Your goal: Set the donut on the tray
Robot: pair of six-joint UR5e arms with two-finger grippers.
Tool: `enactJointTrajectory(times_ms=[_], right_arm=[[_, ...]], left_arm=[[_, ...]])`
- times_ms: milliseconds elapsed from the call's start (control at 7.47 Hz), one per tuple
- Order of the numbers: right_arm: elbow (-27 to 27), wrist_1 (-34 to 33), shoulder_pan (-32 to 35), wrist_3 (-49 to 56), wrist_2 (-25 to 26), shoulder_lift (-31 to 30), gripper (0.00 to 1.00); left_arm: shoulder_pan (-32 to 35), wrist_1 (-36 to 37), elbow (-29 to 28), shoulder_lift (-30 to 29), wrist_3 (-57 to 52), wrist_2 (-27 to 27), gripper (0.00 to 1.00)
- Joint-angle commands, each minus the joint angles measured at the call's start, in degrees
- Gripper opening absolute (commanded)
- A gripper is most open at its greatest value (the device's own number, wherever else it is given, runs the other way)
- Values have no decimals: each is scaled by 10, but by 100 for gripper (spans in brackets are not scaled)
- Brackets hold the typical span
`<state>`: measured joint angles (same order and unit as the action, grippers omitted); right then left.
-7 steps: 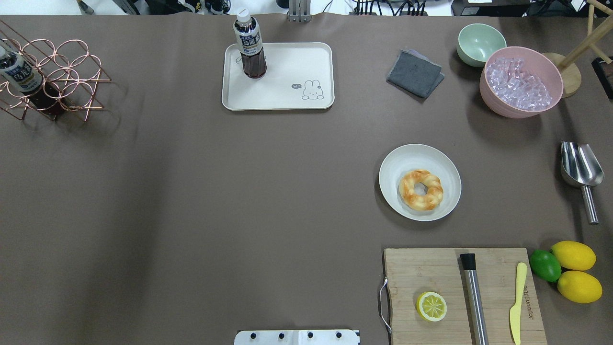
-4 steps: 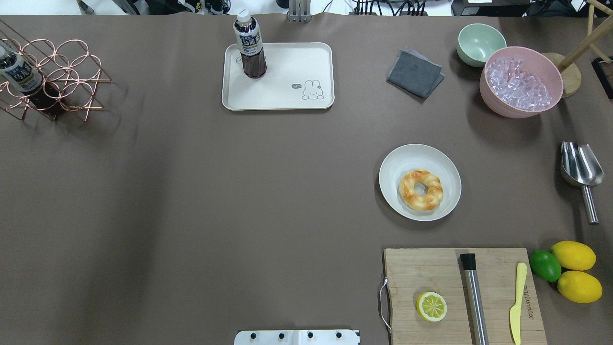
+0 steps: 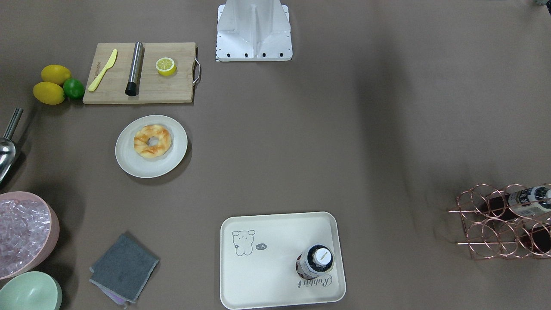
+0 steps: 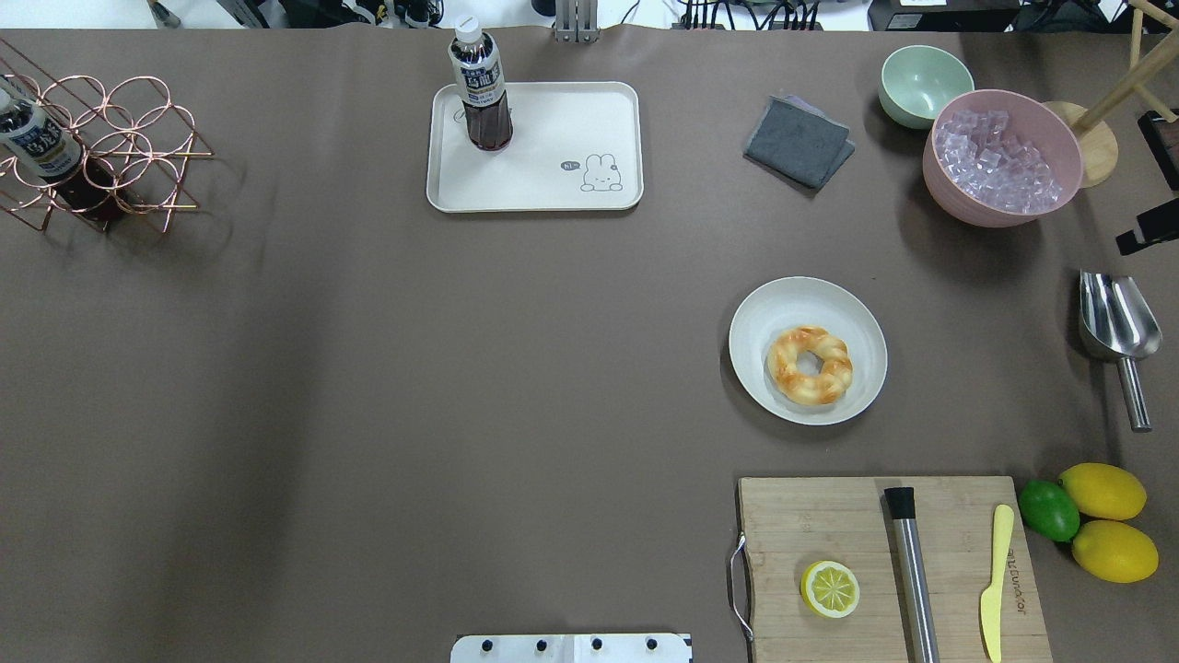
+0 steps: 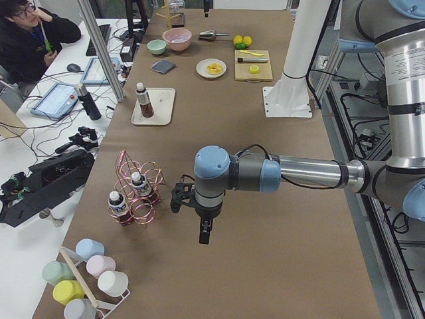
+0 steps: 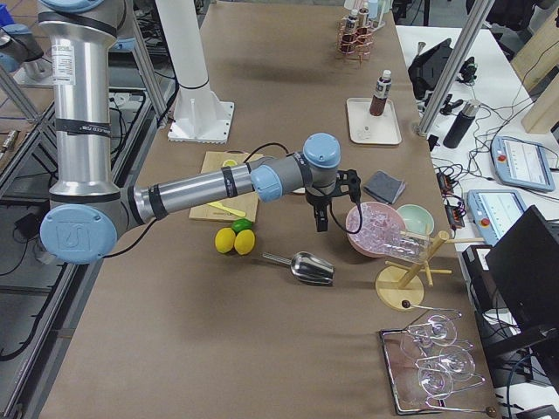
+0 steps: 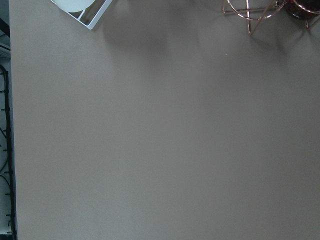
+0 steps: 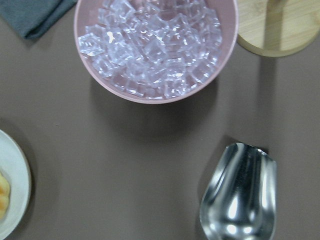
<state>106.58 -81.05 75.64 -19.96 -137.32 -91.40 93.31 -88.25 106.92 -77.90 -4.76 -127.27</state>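
Note:
The donut (image 4: pixel 810 365) lies on a round off-white plate (image 4: pixel 774 318) right of the table's middle; it also shows in the front view (image 3: pixel 152 141). The cream tray (image 4: pixel 553 175) with the rabbit drawing sits at the far middle, with a dark bottle (image 4: pixel 479 87) standing in its left corner. My right gripper (image 6: pixel 320 218) hangs above the table beside the pink ice bowl, well right of the donut; only a dark part of it (image 4: pixel 1147 232) reaches the overhead view. My left gripper (image 5: pixel 204 232) hovers over bare table near the copper rack. I cannot tell whether either gripper is open or shut.
A pink bowl of ice (image 4: pixel 1002 157), a green bowl (image 4: pixel 924 83), a metal scoop (image 4: pixel 1117 322) and a grey cloth (image 4: pixel 798 140) lie at the right. A cutting board (image 4: pixel 829 525) holds a lemon half (image 4: pixel 830 588). A copper bottle rack (image 4: pixel 101 147) stands far left.
A dark part of my right gripper has come into the overhead view at its right edge. The donut, plate and tray have not moved.

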Motion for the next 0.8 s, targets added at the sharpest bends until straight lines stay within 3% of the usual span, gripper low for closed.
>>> enactJointTrajectory(times_ms=[0, 134, 401, 669], right_arm=[[-35, 171, -102, -175, 3, 3, 100], [-53, 229, -120, -217, 4, 13, 100], [-65, 318, -190, -331, 88, 18, 100], [-66, 324, -263, -384, 153, 39, 100]], left_arm=[[0, 1, -1, 3, 0, -1, 98], [0, 1, -1, 4, 0, -1, 98], [0, 1, -1, 3, 0, 0, 98], [0, 1, 0, 3, 0, 0, 98]])
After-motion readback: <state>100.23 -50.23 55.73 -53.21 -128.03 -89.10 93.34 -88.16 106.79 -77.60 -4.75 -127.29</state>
